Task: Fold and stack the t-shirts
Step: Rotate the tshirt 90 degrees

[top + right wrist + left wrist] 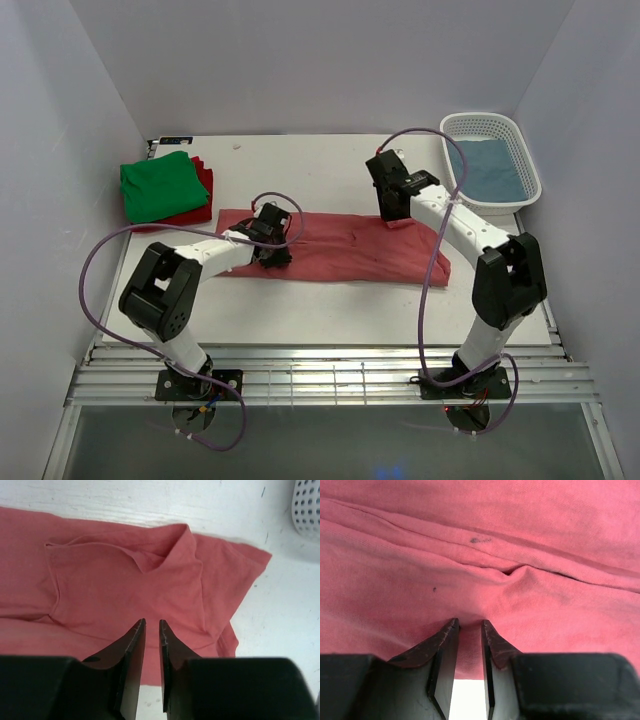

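1. Fingers [445,650] of the left gripper [470,625] sit close together with a narrow slit between them, tips down against the dusty pinkish-red shirt [520,530]. No cloth is pinched.
2. From the top camera, the left gripper [272,245] is on the left part of that shirt [340,255], toward its near edge.
3. Pinkish-red shirt lies as a long band across the middle of the table [330,310], running left to right, with creases along its length.
4. Right gripper [152,622]: fingers nearly together, only a thin slit, nothing seen between them. It hangs above the shirt [125,580], clear of the cloth.
5. From above, the right gripper [393,210] is over the shirt's right end, near the far edge. Its wrist view shows the neckline turned up and bare table [280,620] to the right.
6. Back left: bright green shirt [160,185] folded on top of the dark red shirt [204,190].
7. Back right: white lattice basket [480,120] with the grey-blue shirt [487,168] inside it; a corner of the basket [307,505] shows in the right wrist view.
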You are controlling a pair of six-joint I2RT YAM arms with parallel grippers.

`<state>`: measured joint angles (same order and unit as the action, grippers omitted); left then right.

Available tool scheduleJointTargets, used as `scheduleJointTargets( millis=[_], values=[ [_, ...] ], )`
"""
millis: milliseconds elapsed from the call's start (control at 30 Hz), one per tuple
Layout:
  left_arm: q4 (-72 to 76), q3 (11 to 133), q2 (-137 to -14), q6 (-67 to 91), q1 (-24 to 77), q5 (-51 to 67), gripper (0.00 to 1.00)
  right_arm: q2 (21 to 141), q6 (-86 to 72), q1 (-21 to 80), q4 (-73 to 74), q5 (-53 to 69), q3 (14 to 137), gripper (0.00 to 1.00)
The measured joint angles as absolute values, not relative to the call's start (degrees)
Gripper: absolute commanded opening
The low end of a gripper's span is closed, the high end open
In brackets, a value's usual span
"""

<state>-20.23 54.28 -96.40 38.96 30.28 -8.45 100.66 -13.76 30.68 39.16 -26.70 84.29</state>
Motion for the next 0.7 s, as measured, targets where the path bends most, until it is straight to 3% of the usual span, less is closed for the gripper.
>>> scheduleJointTargets(
  millis=[33, 100, 467, 700],
  values=[
    [-20.18, 54.02, -96.14, 38.94, 30.3, -8.47, 0.35, 99.24, -14.63, 30.68, 39.57, -26.68, 83.18, 0.13],
    [-20.34, 53.54, -95.55, 38.92, 30.28, -8.62, 0.35, 97.14, -16.27, 30.68, 40.56, -26.61, 81.1, 0.08],
    [-26.98, 52.73, -79.33, 36.07, 30.28, -14.66, 0.39, 93.36, -24.21, 30.72, 43.97, -24.01, 65.21, 0.08],
    [-30.35, 53.65, -84.64, 34.28, 30.26, -21.28, 0.35, 95.85, -26.13, 30.7, 43.66, -23.86, 61.87, 0.08]
  ],
)
